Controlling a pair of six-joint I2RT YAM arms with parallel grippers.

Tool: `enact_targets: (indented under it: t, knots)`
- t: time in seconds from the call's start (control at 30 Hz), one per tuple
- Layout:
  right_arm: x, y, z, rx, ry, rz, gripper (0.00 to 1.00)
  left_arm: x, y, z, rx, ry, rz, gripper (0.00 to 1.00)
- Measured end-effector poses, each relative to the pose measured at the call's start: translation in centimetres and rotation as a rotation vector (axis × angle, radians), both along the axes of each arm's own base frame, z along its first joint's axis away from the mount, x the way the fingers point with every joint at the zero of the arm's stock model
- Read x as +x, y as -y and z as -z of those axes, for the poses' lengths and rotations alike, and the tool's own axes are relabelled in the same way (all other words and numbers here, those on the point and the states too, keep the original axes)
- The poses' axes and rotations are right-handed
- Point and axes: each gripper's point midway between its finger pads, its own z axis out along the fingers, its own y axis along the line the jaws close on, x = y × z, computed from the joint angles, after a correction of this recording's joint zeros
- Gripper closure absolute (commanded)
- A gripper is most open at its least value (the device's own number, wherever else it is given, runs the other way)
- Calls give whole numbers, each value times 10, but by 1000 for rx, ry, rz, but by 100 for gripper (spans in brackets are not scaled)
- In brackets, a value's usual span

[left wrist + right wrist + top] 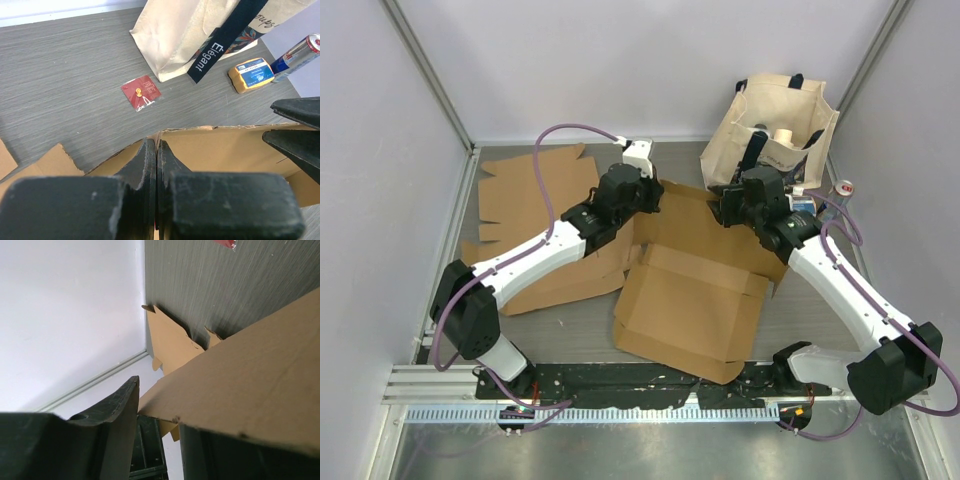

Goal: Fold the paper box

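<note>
top external view shows you the paper box [692,305] half-formed between both arms, left gripper [156,146] pressed together at its back wall, right gripper [159,409] around that wall, bite unclear, so next, i think, raise it upright.

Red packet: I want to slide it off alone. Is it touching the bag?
Apart. The left wrist view shows a strip of bare table between the packet and the bag's bottom corner.

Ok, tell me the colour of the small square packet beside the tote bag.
Red packet with a small gold emblem; best seen from the left wrist.
</note>
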Motion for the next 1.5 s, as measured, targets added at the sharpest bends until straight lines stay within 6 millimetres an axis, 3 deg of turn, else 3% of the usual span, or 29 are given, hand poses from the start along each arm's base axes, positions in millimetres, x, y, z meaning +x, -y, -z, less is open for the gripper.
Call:
enact_targets:
  t: [0.17, 0.27, 0.3, 0.37, 0.57, 0.67, 0.83, 0.97, 1.07, 1.2, 1.33, 1.5]
  knots:
    - [3, 1, -3, 20, 10, 19, 83, 0, 2, -2, -9, 2, 7, 100]
    - [5, 1, -3, 28, 18, 30, 96, -1, 2, -1, -18, -6, 10, 83]
    - [6, 1, -1, 31, 24, 32, 97, -2, 3, -1, -19, -12, 13, 69]
    - [10, 0, 2, 36, 43, 33, 98, -6, 5, 3, -26, -36, 37, 61]
    - [8, 3, 27, 1, 70, 14, 99, -17, 9, 1, -83, -90, 101, 51]
    - [1, 7, 37, -14, 88, 3, 99, -31, -3, -4, -120, -101, 117, 44]
    - [-2, 11, 33, -49, 142, -9, 99, -50, -32, -9, -150, -93, 87, 30]
    - [1, 16, 32, -93, 163, -10, 98, -46, -53, -15, -159, -70, 24, 33]
    - [7, 23, 31, -132, 176, -2, 98, -28, -74, -13, -168, -75, -66, 43]
    - [20, 43, 35, -180, 182, 25, 98, -7, -95, 1, -178, -112, -152, 43]
    - [30, 64, 43, -203, 165, 57, 98, 3, -94, 28, -163, -173, -169, 46]
    - [37, 72, 49, -223, 161, 46, 98, 3, -77, 63, -153, -269, -115, 57]
